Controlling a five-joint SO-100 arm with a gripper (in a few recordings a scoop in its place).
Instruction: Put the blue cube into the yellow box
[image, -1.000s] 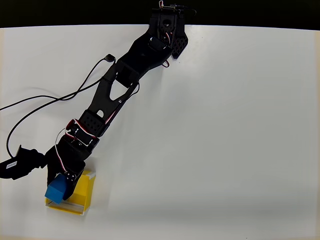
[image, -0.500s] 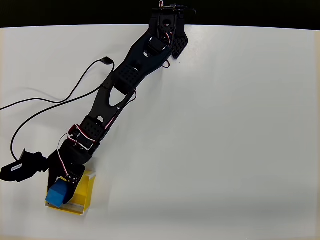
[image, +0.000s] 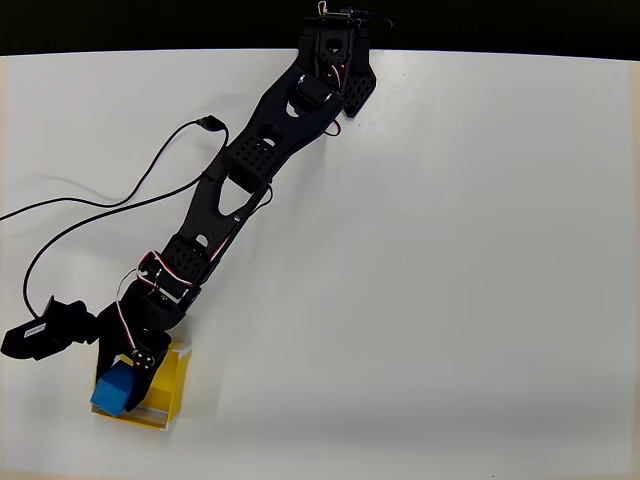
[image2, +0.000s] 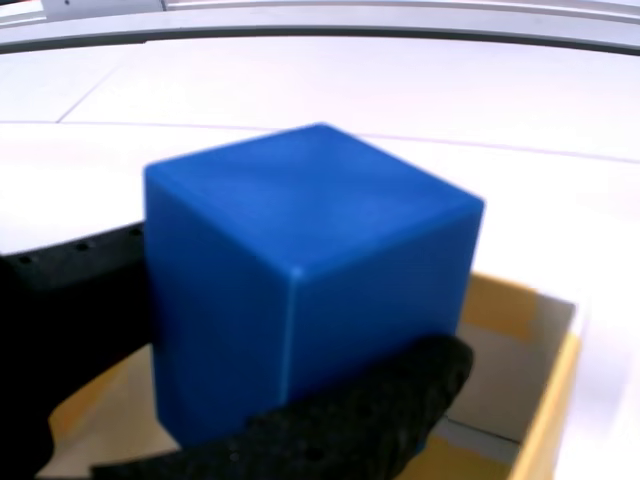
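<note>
The blue cube (image: 117, 388) is held between the black fingers of my gripper (image: 122, 378), which is shut on it. In the overhead view it hangs over the left part of the yellow box (image: 165, 392), near the table's front left. The wrist view has the blue cube (image2: 300, 270) large and close, with a black finger (image2: 350, 420) under its right side and another at its left. Below and behind it lie the yellow box's floor and right wall (image2: 545, 400). Whether the cube touches the box's floor I cannot tell.
The black arm (image: 240, 180) stretches from its base (image: 335, 60) at the table's back edge down to the box. A black cable (image: 110, 200) loops over the left of the white table (image: 450, 280). A wrist camera (image: 45, 333) sticks out left of the gripper.
The gripper with the cube has crept slightly toward the table's front and lower over the box; the arm has stretched a little further. The grip is unchanged.
</note>
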